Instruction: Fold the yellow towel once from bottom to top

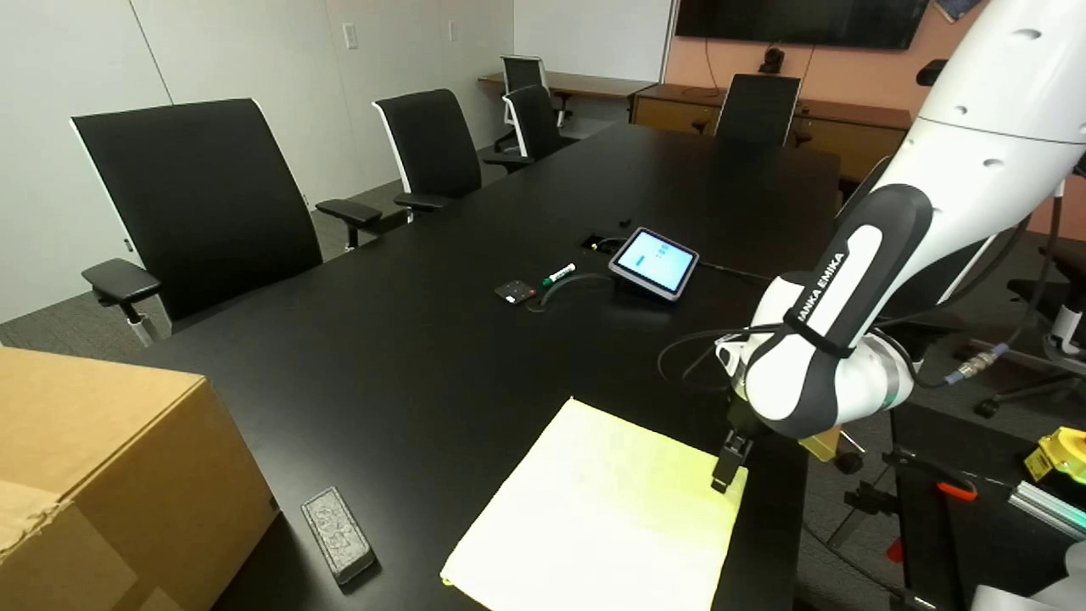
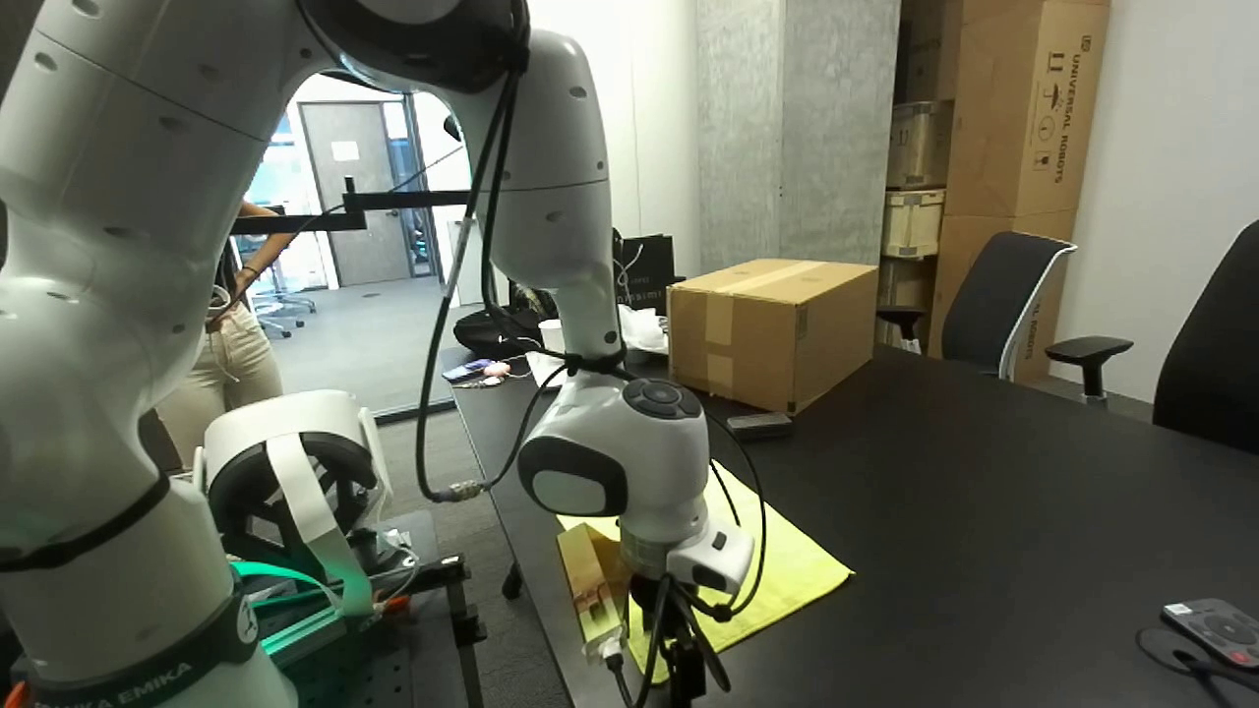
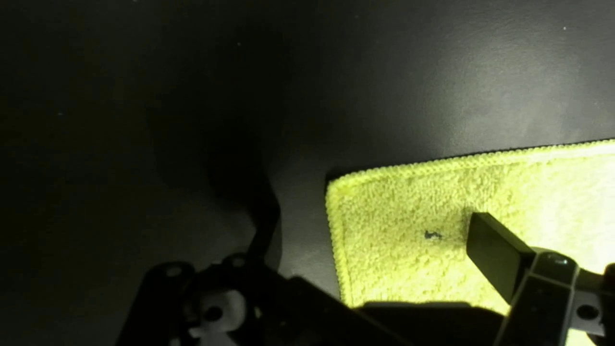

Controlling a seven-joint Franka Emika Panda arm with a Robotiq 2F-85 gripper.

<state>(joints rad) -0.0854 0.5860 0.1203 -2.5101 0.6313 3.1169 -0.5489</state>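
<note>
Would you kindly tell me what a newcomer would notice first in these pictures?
Probably the yellow towel, spread brightly on the black table. Next comes the white arm at one towel corner, its gripper open across the towel's edge in the wrist view. A box stands on the table beyond the towel in an exterior view.

Long blk table (image 1: pixel 407 365), blk chairs (image 1: pixel 195 195), gry flr (image 1: pixel 64 331), wht wall (image 1: pixel 246 59), pinkish wall (image 1: pixel 865 81) w/ TV (image 1: pixel 806 19)

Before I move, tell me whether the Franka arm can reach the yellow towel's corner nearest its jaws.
Likely yes: in the wrist view, open jaws straddle an edge of the yellow towel by that corner, one over the cloth, the other over the black table, and nothing covers the corner.
</note>
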